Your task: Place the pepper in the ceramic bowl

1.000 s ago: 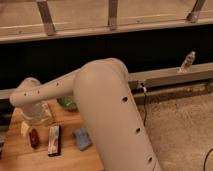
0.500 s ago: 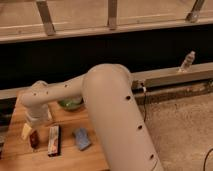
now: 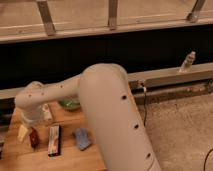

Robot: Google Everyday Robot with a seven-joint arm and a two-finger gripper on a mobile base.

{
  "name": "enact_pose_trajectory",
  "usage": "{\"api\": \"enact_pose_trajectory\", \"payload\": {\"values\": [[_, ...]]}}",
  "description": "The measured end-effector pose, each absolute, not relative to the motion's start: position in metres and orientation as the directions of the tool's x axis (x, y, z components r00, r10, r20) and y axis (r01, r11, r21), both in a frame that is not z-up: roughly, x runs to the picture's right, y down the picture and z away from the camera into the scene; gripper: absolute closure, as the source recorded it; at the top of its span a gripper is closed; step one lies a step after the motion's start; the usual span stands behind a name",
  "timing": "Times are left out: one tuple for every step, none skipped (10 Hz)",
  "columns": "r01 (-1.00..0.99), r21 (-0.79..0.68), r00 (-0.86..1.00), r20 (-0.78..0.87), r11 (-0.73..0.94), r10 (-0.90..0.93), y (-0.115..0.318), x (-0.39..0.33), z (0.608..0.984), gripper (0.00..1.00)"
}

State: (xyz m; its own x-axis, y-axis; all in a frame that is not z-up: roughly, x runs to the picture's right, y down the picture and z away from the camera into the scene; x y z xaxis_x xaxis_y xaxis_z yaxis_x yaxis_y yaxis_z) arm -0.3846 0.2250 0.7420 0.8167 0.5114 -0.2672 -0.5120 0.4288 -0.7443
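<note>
Gripper (image 3: 27,131) spread wide, holding nothing, hangs just over small dark red glossy pepper (image 3: 33,138) lying on light wooden table (image 3: 70,159).

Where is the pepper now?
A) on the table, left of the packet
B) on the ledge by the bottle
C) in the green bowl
A: the pepper lies on the table left of the packet, with the gripper low just left of it; the ceramic bowl sits farther back.
</note>
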Motion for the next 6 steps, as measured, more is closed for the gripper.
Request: {"api": "enact_pose_trajectory", "payload": {"values": [[-0.502, -0.749, 0.825, -0.264, 0.433, 0.500, 0.229, -0.392, 0.740, 0.20], [-0.490, -0.753, 0.836, -0.261, 0.440, 0.483, 0.232, -0.398, 0.740, 0.20], [-0.479, -0.758, 0.845, -0.261, 0.443, 0.466, 0.236, -0.403, 0.740, 0.20], [-0.471, -0.762, 0.853, -0.265, 0.445, 0.450, 0.241, -0.408, 0.742, 0.20], [-0.473, -0.761, 0.858, -0.282, 0.444, 0.430, 0.247, -0.409, 0.749, 0.20], [-0.481, -0.759, 0.856, -0.299, 0.439, 0.422, 0.250, -0.409, 0.757, 0.20]]}}
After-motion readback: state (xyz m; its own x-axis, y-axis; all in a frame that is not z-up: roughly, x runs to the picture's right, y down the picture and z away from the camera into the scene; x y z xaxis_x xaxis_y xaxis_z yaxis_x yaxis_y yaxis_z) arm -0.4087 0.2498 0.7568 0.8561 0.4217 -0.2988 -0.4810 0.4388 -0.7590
